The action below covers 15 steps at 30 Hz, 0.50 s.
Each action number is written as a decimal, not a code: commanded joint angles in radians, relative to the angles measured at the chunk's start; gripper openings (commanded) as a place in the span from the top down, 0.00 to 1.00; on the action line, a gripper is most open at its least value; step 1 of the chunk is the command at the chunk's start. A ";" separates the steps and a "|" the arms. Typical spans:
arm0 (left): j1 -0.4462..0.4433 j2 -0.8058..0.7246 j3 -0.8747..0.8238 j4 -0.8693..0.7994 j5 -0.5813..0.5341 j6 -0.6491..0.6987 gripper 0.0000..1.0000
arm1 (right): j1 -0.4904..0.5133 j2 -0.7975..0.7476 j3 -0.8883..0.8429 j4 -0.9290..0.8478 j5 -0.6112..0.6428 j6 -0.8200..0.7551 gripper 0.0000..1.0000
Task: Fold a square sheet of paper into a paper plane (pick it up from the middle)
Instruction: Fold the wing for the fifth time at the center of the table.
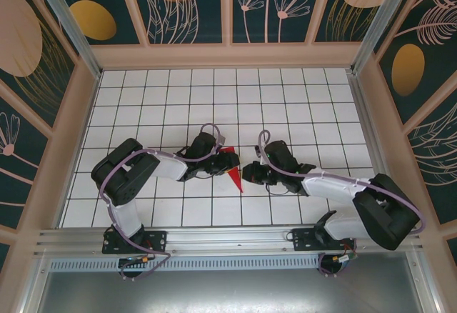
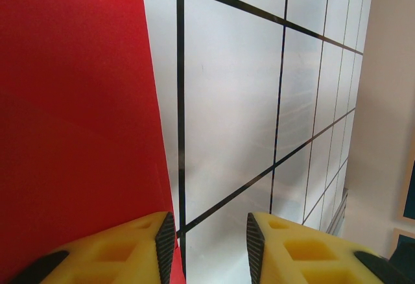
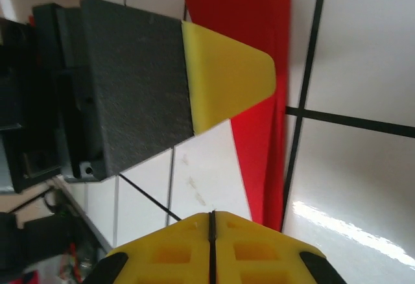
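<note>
Paper plane (image 1: 233, 171): you see it red and pointed, flat on the grid table (image 1: 178, 98).
Left gripper (image 2: 211, 242): jaws part-open, empty, at the plane's edge.
Right gripper (image 3: 211, 229): jaws closed together, just beside the plane.

Seen from above, the folded bright red paper sheet (image 1: 235, 179) lies mid-table. It is hemmed in at nine o'clock by the left gripper (image 1: 226, 160) and at three o'clock by the right gripper (image 1: 247, 171), both just beside it. Their white arms (image 1: 161, 166) block the lanes toward eight and four o'clock. Toward twelve o'clock the white grid-tiled table (image 1: 214, 91) lies bare up to the beige wooden wall frame (image 1: 228, 56). At six o'clock a short strip of tiles ends at the aluminium rail (image 1: 228, 236). In the left wrist view, bare tile shows between the parted yellow fingertips (image 2: 285, 245).
</note>
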 commanded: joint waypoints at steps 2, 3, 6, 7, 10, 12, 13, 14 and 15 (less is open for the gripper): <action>0.000 0.053 -0.012 -0.129 -0.081 0.014 0.62 | -0.003 0.086 -0.027 0.214 -0.105 0.108 0.92; 0.000 0.052 -0.012 -0.129 -0.081 0.016 0.62 | -0.003 0.111 -0.029 0.247 -0.124 0.121 0.92; 0.001 0.051 -0.012 -0.132 -0.082 0.014 0.62 | -0.003 0.175 -0.033 0.302 -0.162 0.139 0.93; -0.001 0.050 -0.013 -0.131 -0.082 0.014 0.62 | -0.003 0.188 -0.037 0.315 -0.170 0.143 0.93; -0.001 0.047 -0.013 -0.132 -0.084 0.013 0.62 | -0.004 0.216 -0.052 0.332 -0.179 0.148 0.93; 0.000 0.045 -0.015 -0.132 -0.085 0.012 0.62 | -0.004 0.227 -0.065 0.345 -0.190 0.155 0.93; 0.000 0.045 -0.017 -0.132 -0.084 0.012 0.62 | -0.005 0.232 -0.071 0.350 -0.193 0.156 0.93; 0.000 0.044 -0.016 -0.132 -0.084 0.012 0.62 | -0.005 0.235 -0.076 0.353 -0.192 0.158 0.93; -0.001 0.046 -0.015 -0.132 -0.084 0.012 0.62 | -0.005 0.238 -0.081 0.353 -0.191 0.157 0.93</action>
